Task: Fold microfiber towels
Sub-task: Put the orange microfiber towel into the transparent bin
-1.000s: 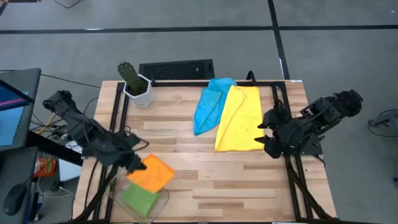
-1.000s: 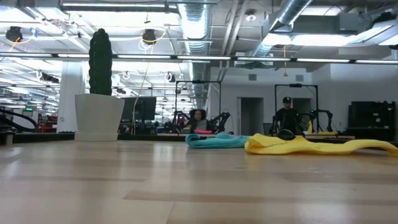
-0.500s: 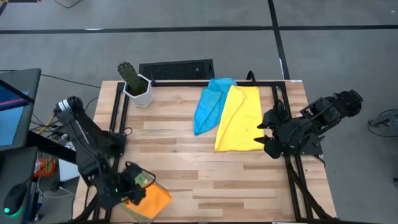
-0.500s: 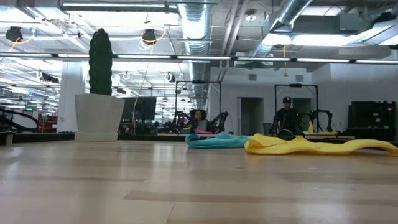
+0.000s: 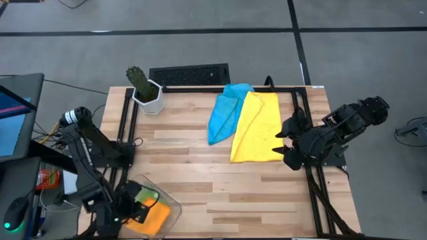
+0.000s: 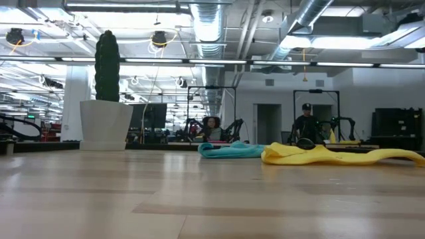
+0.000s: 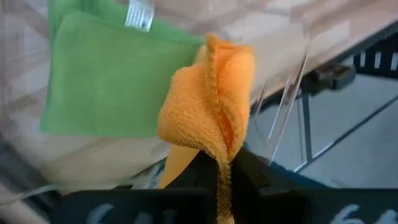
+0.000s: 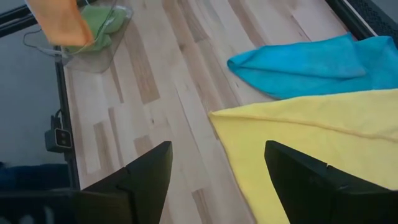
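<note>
**One towel binned, one held, two waiting**

Two folded cloths are gathering at the desk's (image 5: 220, 187) near left corner: the left pincer (image 7: 219, 163), pinching the orange towel (image 7: 208, 106), is hanging over the green towel (image 7: 106, 87) in the clear bin (image 5: 170, 203). Lowering squarely before release should keep the fold. Farther right, the right pincer (image 8: 214, 165) is waiting spread beside the yellow towel (image 5: 257, 127) and blue towel (image 5: 223, 110).

— What do you have on the four towels?

— Your orange towel (image 7: 208, 106) hangs bunched, pinched at its edge, over the folded green towel (image 7: 109, 87), which lies flat in the clear bin at the table's near left corner. The light blue towel (image 5: 225, 110) lies rumpled at the far side, its edge tucked under the yellow towel (image 5: 257, 127) spread just beside it.
</note>
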